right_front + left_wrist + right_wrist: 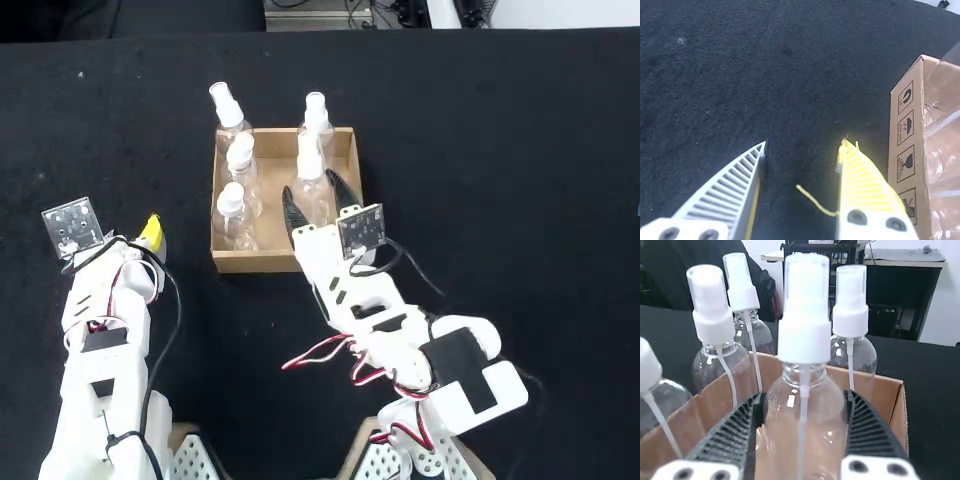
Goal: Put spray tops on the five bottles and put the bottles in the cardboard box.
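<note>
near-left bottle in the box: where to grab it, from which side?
Probably the neck, just under the spray top, coming down from above on the box's left side. The near-left bottle stands upright in the corner, body down behind the cardboard walls, another bottle close behind it. The left gripper is open beside that wall.

Bottles (232, 215) stand in the cardboard box (280, 262), two against its back wall. The left gripper (148, 236) sits left of the box.

Clear bottles (802, 425), white spray tops (804, 335), brown cardboard box (250, 262); yellow-and-white left end effector (804, 145), black right end effector (309, 185)
</note>
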### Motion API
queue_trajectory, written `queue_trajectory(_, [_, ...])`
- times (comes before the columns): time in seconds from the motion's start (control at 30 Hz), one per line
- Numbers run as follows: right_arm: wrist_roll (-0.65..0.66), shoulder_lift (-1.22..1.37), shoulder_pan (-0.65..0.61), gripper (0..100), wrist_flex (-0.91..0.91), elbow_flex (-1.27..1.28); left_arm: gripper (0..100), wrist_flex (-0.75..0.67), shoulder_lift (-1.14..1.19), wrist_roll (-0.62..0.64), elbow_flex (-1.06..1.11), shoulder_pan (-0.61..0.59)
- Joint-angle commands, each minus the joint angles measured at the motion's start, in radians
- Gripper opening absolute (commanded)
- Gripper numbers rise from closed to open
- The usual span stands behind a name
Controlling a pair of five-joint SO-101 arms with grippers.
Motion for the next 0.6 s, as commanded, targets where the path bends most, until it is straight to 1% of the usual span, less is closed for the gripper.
queue_trajectory(0.0, [-0.006,-0.002,0.026,14.5,-0.015,-0.016,21,-0.023,0.002,-0.005,-0.008,0.012])
queue_trajectory(0.13, [-0.006,-0.002,0.025,14.5,0.041,-0.022,21,-0.023,0.002,-0.005,-0.008,0.012])
queue_trajectory(0.57, [-0.008,-0.002,0.023,14.5,0.046,-0.019,21,-0.023,0.002,-0.005,-0.008,0.012])
